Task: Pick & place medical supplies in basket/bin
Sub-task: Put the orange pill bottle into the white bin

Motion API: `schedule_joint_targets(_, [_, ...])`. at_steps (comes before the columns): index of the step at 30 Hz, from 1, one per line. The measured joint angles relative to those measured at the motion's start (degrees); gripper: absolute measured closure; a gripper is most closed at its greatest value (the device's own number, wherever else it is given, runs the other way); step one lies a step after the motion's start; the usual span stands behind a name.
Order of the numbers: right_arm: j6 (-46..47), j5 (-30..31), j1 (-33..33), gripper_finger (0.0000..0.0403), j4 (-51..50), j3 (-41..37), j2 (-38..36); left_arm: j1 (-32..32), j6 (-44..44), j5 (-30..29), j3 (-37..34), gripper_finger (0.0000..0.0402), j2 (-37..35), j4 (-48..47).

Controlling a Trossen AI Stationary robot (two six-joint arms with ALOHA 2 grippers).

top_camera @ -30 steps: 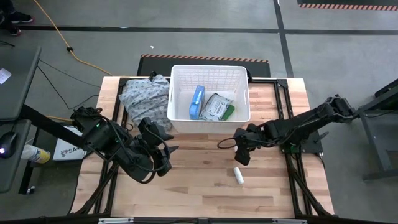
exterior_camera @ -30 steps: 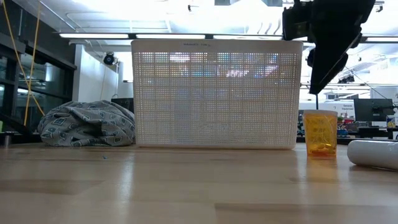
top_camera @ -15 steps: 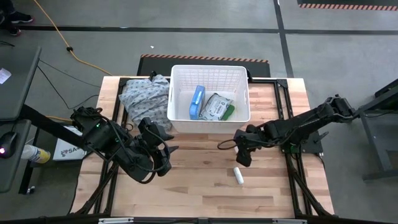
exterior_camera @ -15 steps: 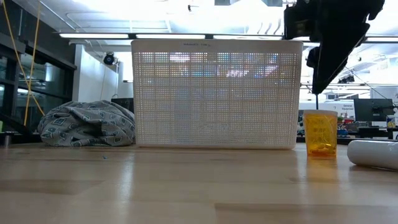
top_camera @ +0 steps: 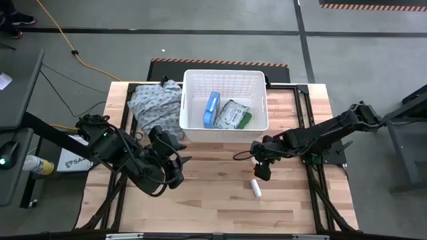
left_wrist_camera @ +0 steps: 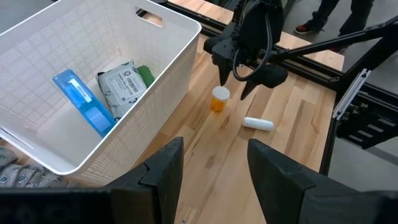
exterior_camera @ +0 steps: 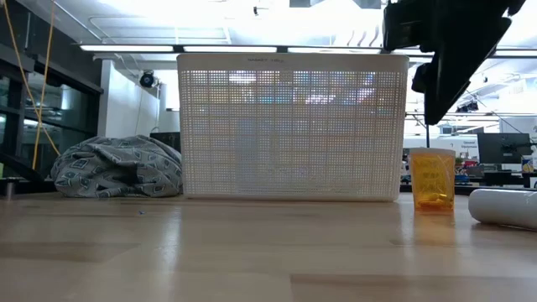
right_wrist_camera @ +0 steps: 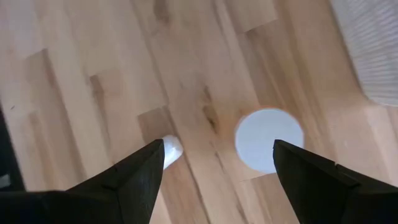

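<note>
Right gripper point(left_wrist_camera: 236, 79), jaws spread, above upright white-capped orange vial point(left_wrist_camera: 218, 99); white tube point(top_camera: 256, 188) lying flat, lengthwise toward the basket point(top_camera: 225, 80).

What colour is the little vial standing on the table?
Orange, with a white cap; the left wrist view shows it best.

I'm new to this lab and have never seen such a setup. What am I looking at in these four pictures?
It is a robot with two dark arms at a wooden table, sorting medical supplies into a white basket. One picture looks straight down, one looks level across the tabletop, and one comes from each wrist. The basket already holds a blue-white packet, a grey-white pack and a green bar. An orange vial and a white tube wait on the table; a grey cloth lies beside the basket. The right end effector hangs open above the vial, holding nothing. The left end effector waits open in front of the basket, also holding nothing.
</note>
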Motion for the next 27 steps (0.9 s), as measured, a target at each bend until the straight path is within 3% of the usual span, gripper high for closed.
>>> schedule_joint_targets(5, [-0.2,-1.3,0.0,0.009,0.0,0.0,0.0,0.0,0.0,0.0,0.0,0.019,0.0,0.0])
schedule_joint_targets(14, [-1.1,0.1,0.0,0.0007,-0.1,0.0,0.0,0.0,0.0,0.0,0.0,0.019,0.0,0.0])
schedule_joint_targets(27, [-1.5,1.4,0.0,0.0022,0.2,0.0,0.0,0.0,0.0,0.7,0.0,0.019,0.0,0.0])
